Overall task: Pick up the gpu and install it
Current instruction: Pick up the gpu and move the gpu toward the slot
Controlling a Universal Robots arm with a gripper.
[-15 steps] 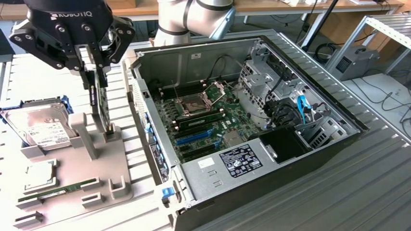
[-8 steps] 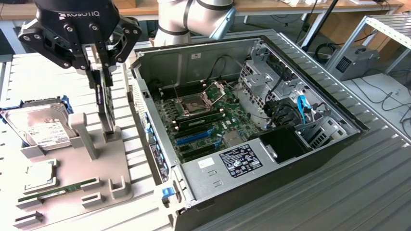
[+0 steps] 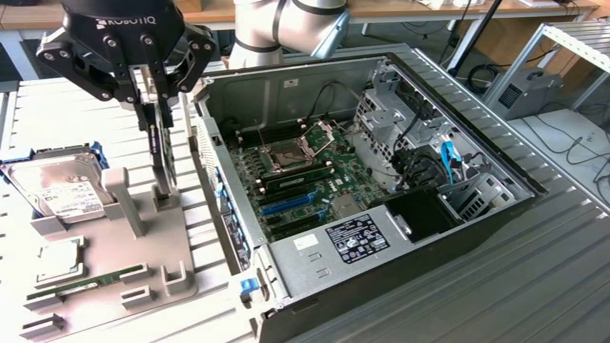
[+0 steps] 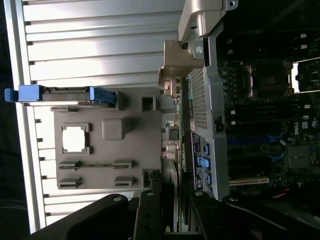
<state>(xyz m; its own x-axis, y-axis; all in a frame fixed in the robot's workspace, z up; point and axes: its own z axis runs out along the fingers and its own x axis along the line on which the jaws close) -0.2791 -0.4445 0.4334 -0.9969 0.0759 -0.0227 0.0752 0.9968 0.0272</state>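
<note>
The gpu (image 3: 162, 161) stands on edge, a thin dark card running down from my gripper (image 3: 158, 107) to the upright slot of the grey holder tray (image 3: 162, 243). The fingers are shut on its upper edge. I cannot tell whether its lower end still rests in the slot. From the wrist, the gpu (image 4: 179, 130) appears edge-on between the black fingers (image 4: 150, 215), with its silver end bracket (image 4: 175, 62) at the far end. The open computer case (image 3: 476, 214) lies just to the exterior view's right, with the motherboard (image 3: 305, 179) and its blue card slot (image 3: 286, 206) exposed.
On the holder tray sit a silver hard drive (image 3: 57, 189), a square processor (image 3: 59, 259) and a long memory stick (image 3: 86, 282). The case's side wall (image 3: 205, 143) stands close beside the card. The arm's pale body (image 3: 286, 28) rises behind the case.
</note>
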